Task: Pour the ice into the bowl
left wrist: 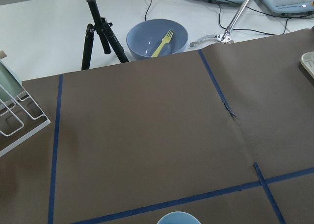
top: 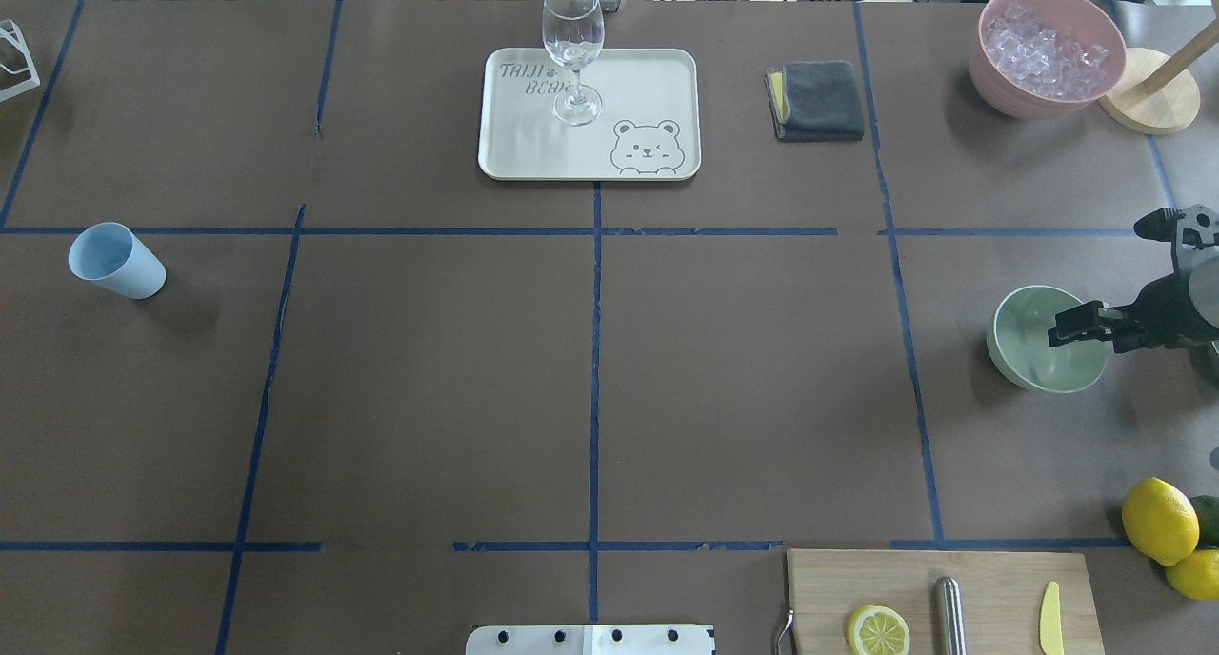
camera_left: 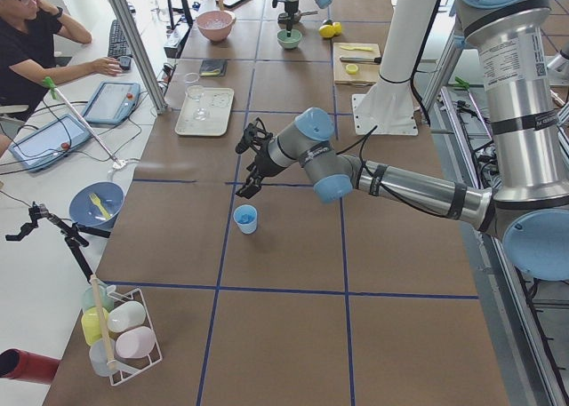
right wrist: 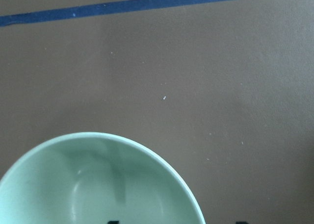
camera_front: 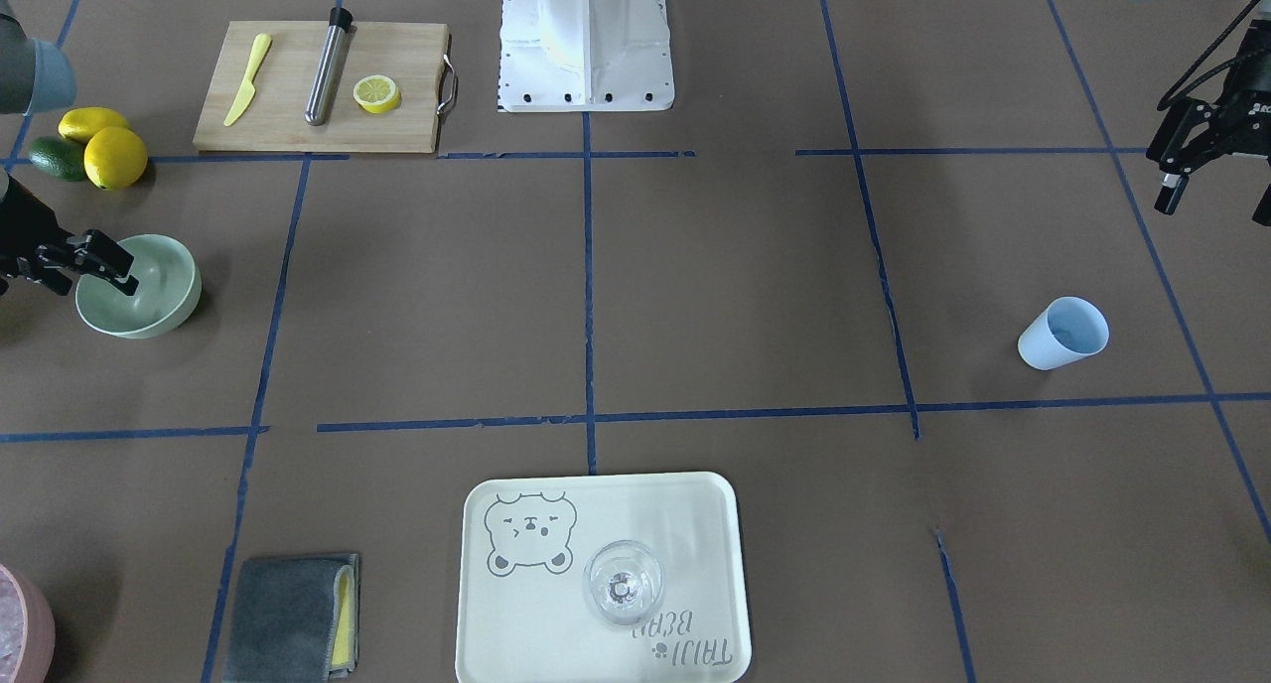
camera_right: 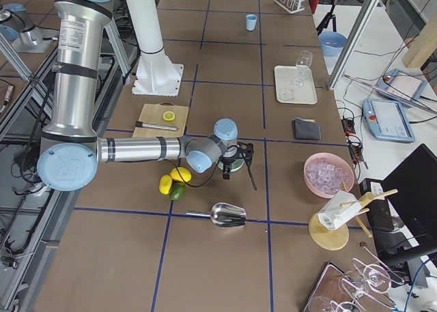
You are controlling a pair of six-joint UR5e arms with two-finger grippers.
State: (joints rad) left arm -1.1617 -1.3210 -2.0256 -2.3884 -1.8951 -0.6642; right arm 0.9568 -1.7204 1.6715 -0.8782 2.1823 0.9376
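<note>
reaching seems the step in hand: the right gripper (camera_front: 111, 266) hangs with jaws apart about the rim of the bowl (camera_front: 164, 311), far on the robot's right; the left gripper (camera_front: 1219, 192), spread and empty, hovers near the blue cup (camera_front: 1062, 333). this cup holds no ice. next, the cup needs a firm grasp. the table (camera_front: 695, 296) is brown with blue tape lines; an operator (camera_left: 36, 42) sits beside.

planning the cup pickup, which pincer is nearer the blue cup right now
Left. The left pincer hangs open near the blue cup, raised, not touching it. The right pincer is across the table, straddling the rim of the mint bowl.
</note>
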